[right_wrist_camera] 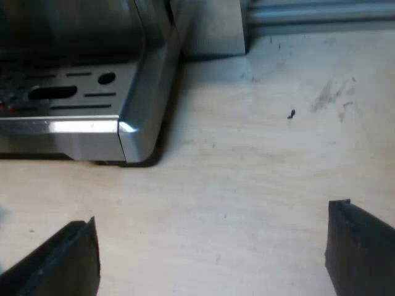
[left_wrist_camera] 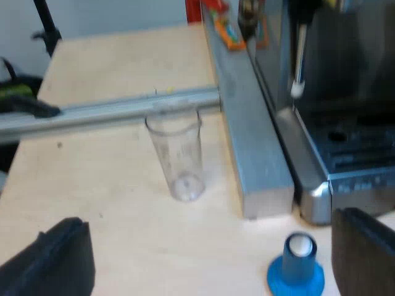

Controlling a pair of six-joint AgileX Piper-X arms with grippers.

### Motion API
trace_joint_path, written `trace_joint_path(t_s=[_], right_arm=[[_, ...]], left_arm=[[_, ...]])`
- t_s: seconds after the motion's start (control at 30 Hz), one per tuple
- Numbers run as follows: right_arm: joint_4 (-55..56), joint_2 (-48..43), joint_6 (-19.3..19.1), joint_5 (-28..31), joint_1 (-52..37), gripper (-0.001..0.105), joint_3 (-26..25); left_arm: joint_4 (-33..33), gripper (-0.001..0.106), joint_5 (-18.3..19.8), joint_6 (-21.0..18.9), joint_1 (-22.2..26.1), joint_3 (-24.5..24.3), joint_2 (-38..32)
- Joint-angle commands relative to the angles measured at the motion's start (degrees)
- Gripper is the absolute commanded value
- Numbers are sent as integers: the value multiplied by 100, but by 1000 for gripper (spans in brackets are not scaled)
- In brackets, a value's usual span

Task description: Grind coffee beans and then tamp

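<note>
In the left wrist view, the left pincer [left_wrist_camera: 210, 250] hangs over the pale wooden counter [left_wrist_camera: 123, 68] with its two black fingers [left_wrist_camera: 55, 259] spread wide and nothing between them. The blue tamper [left_wrist_camera: 296, 270] stands upright on the counter between those fingers, close to one of them and near the front corner of the espresso machine [left_wrist_camera: 345, 123]. A clear measuring glass [left_wrist_camera: 178, 157] stands on the counter beside a metal rail [left_wrist_camera: 256, 148] that runs along the machine's side. The machine's steam wand [left_wrist_camera: 299, 55] hangs above its drip tray [left_wrist_camera: 358, 154].

In the right wrist view, the right pincer [right_wrist_camera: 213, 250] is likewise wide open and grips nothing, over bare counter [right_wrist_camera: 259, 154] just in front of the corner of the espresso machine's [right_wrist_camera: 133, 132] slotted drip tray [right_wrist_camera: 68, 92].
</note>
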Motion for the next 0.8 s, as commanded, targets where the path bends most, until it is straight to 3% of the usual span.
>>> trace_joint_path(t_s=[0.03, 0.33, 0.63, 0.8], right_arm=[[-40, -274, -41, -40, -22, 76, 84], [-72, -274, 4, -40, -22, 76, 277], [-72, -274, 4, -40, -22, 76, 277], [-72, -274, 4, -40, -22, 76, 277]], left_arm=[[-88, 79, -101, 8, -4, 146, -786], [-140, 79, -91, 8, -4, 170, -787], [-150, 79, 419, 8, -4, 170, -787], [-150, 79, 425, 8, -4, 170, -787]])
